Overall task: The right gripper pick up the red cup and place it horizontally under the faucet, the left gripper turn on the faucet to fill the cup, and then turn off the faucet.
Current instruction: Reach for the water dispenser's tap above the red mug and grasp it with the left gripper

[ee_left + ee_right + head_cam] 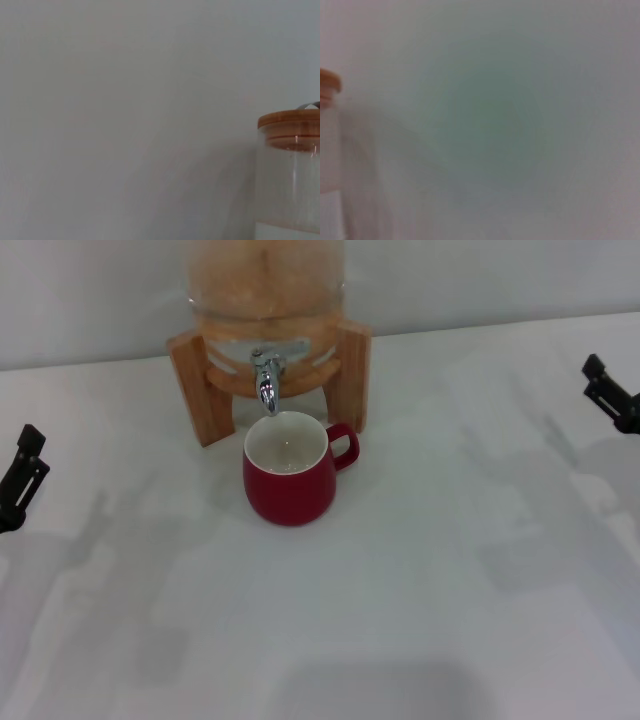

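On my head view, the red cup (pixel 290 480) stands upright on the white table (pixel 420 580), directly below the faucet (pixel 267 378). The cup's open mouth faces up, its white inside is visible, and its loop handle points toward the robot's right. The spout ends just above the cup's far rim; I cannot tell whether the two touch.

The faucet protrudes from the glass dispenser (pixel 266 290), which sits in a wooden stand (pixel 205 390). The stand's two front legs flank the faucet. The right leg stands just behind the cup's handle. Nothing lies between the cup and either arm.

The left gripper (pixel 20 480) shows at the left edge of the head view, well apart from the cup and the stand. The right gripper (pixel 610 392) shows at the right edge, likewise well apart. Only a small part of each claw is in frame, so I cannot tell whether either set of fingers is open or closed. Neither holds anything that I can see.

The left wrist view adds what the head view cuts off: the wooden lid (pixel 290 120) on top of the glass jar, with a plain pale wall behind. The right wrist view shows only a sliver of the lid (pixel 329 82) and the jar side at its edge. Neither wrist view shows the cup, the faucet or any fingers.
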`<act>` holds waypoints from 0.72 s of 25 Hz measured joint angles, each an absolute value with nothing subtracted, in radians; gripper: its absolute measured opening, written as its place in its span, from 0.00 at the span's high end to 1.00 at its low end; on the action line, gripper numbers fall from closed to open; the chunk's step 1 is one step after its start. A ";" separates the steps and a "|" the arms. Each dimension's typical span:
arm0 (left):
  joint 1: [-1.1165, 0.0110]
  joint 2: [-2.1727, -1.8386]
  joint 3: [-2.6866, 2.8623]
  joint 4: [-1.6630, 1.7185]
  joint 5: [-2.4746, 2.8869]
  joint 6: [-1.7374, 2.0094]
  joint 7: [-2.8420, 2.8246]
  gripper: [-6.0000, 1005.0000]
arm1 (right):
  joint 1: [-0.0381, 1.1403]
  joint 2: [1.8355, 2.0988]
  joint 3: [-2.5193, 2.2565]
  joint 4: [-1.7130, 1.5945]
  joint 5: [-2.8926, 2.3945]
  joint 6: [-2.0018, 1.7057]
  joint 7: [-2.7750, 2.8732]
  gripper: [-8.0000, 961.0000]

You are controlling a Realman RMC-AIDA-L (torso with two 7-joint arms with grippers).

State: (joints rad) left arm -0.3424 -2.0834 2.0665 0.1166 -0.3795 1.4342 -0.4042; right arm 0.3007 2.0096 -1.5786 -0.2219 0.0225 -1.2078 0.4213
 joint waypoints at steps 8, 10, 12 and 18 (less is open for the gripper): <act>-0.375 -2.079 2.072 0.114 -0.365 1.434 -0.414 0.15 | 0.313 2.012 -1.632 -0.224 0.025 -1.194 0.436 0.09; -0.382 -2.078 2.072 0.114 -0.354 1.434 -0.415 0.15 | 0.314 2.012 -1.637 -0.224 0.025 -1.194 0.442 0.09; -0.388 -2.077 2.072 0.113 -0.341 1.434 -0.415 0.15 | 0.314 2.013 -1.640 -0.222 0.025 -1.193 0.448 0.09; -0.395 -2.068 2.072 0.113 -0.303 1.434 -0.448 0.15 | 0.317 2.013 -1.653 -0.220 0.025 -1.190 0.459 0.09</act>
